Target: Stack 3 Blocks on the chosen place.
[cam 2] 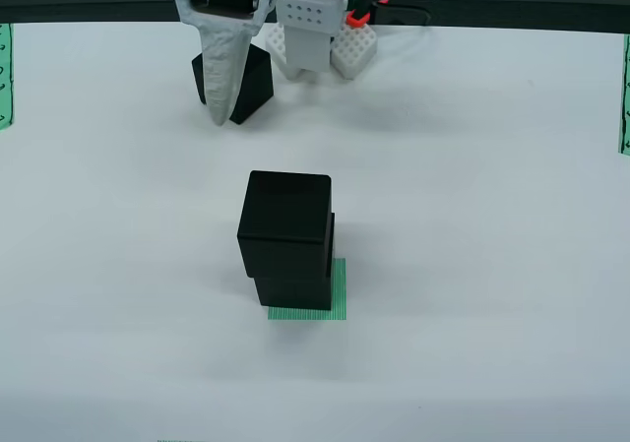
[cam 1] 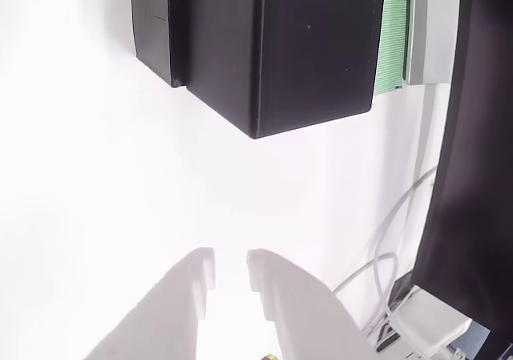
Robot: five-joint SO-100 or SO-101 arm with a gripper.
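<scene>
Bench: white surface (cam 2: 472, 265), matte and evenly lit, edged by a dark band at the far side in the front view.
Patch: green-and-white striped square (cam 2: 338, 299) is seen lying flat on the bench, mostly covered by the stack.
Stack: two black cubes are set one on the other on the patch; the upper cube (cam 2: 285, 221) is shifted left of the lower cube (cam 2: 295, 289) and overhangs it.
Third cube: a black cube (cam 2: 254, 83) is seen on the bench near the arm's base, well apart from the stack, partly hidden behind the fingers.
Gripper: white gripper (cam 1: 231, 268) is held above the bare bench with its fingertips closed and nothing between them; in the front view it hangs just in front of the third cube.
Cables: white cables (cam 1: 385, 256) are seen at the right in the view that rides on the gripper.
</scene>
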